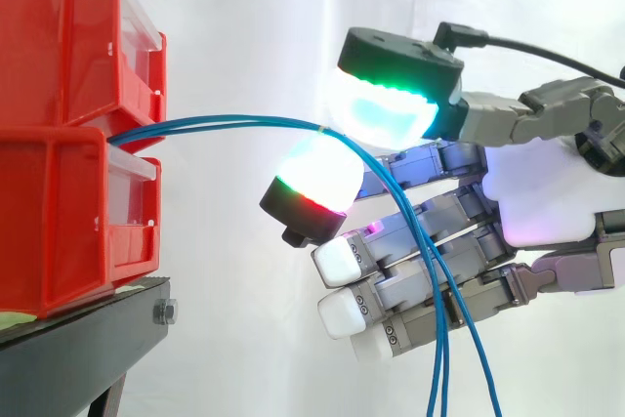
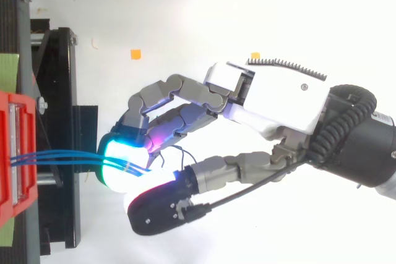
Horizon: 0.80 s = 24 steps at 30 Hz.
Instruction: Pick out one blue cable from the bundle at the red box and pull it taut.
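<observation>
Blue cables (image 1: pixel 244 122) come out between two stacked red bins (image 1: pixel 59 46) at the left and arch to the right, slack. My hand (image 1: pixel 537 192) reaches in from the right. Its thumb pad (image 1: pixel 386 104) glows green and cyan above the cables, and a finger pad (image 1: pixel 317 178) sits right under them. The two pads close on the cables at the bend, and I cannot tell how many they hold. Beyond the pinch, three strands (image 1: pixel 439 339) hang loosely down across the other fingers. From above, the cables (image 2: pixel 62 157) run from the bin (image 2: pixel 12 153) into the glowing pads (image 2: pixel 117 165).
The bins stand on a black stand (image 1: pixel 88 339) whose edge lies just left of the hand (image 2: pixel 278 103). A white curtain is behind. Small orange marks (image 2: pixel 135 54) lie on the white surface below.
</observation>
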Tool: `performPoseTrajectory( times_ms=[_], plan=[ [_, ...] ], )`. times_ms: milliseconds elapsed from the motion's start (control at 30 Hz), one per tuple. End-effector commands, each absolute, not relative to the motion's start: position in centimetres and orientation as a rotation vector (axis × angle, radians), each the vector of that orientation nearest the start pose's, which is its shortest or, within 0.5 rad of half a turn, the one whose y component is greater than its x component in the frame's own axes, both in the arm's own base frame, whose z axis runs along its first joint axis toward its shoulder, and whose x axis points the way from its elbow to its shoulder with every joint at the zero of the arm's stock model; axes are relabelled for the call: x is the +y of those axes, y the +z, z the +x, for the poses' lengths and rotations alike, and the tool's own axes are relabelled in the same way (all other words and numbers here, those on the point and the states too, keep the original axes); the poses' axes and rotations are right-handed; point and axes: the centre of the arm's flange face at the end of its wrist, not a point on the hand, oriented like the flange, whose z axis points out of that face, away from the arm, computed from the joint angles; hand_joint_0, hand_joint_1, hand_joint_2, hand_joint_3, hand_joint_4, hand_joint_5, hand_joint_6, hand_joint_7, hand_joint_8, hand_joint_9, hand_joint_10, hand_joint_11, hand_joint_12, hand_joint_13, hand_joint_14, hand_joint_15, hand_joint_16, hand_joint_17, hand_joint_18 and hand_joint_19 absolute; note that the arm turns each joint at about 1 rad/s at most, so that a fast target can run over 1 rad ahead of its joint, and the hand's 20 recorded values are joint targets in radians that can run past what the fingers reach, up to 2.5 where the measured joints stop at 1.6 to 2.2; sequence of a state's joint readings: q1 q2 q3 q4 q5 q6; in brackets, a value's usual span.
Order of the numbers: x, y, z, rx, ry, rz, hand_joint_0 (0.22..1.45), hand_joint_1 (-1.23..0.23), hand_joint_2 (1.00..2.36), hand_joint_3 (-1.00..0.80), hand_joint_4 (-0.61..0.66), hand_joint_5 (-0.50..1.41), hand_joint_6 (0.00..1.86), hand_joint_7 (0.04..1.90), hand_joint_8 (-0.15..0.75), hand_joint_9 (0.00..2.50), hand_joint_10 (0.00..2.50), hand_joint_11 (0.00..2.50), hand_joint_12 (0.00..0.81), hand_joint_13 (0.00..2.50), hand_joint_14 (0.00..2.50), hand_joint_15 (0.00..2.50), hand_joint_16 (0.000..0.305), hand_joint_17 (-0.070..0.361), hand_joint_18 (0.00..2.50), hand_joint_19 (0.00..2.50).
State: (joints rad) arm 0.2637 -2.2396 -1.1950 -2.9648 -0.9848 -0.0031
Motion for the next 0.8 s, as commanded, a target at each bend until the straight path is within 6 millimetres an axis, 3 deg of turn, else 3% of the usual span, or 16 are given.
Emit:
performPoseTrajectory(
  times_ms=[0,100,400,500,700,767],
  plan=[
    [0.33,27.40,73.44,1.066,0.880,1.383,0.53,-0.61,1.00,-0.50,0.15,-0.14,0.90,0.87,0.299,0.96,0.01,0.49,0.238,0.81,0.01,0.27,0.023,0.051,0.53,0.37],
    [0.33,27.40,73.44,1.066,0.880,1.383,0.60,-0.59,1.00,-0.50,0.10,-0.14,0.89,0.91,0.291,0.96,0.01,0.49,0.222,0.80,0.01,0.27,0.020,0.044,0.51,0.39],
    [0.33,27.40,73.44,1.066,0.880,1.383,0.64,-0.78,1.01,-0.32,0.11,-0.13,0.91,1.00,0.306,0.97,0.01,0.50,0.215,0.80,0.01,0.28,0.018,0.040,0.50,0.38],
    [0.33,27.40,73.44,1.066,0.880,1.383,0.68,-0.86,1.01,-0.28,0.06,-0.14,0.92,1.04,0.305,0.96,0.01,0.50,0.213,0.80,0.01,0.27,0.018,0.040,0.50,0.37],
    [0.33,27.40,73.44,1.066,0.880,1.383,0.74,-0.90,1.01,-0.36,0.00,-0.14,0.93,1.06,0.301,0.96,0.01,0.50,0.215,0.80,0.01,0.27,0.018,0.041,0.52,0.36],
    [0.33,27.40,73.44,1.066,0.880,1.383,0.74,-0.90,1.00,-0.49,0.01,-0.15,0.94,0.99,0.293,0.95,0.01,0.50,0.218,0.80,0.01,0.27,0.019,0.042,0.53,0.35]
  ],
)
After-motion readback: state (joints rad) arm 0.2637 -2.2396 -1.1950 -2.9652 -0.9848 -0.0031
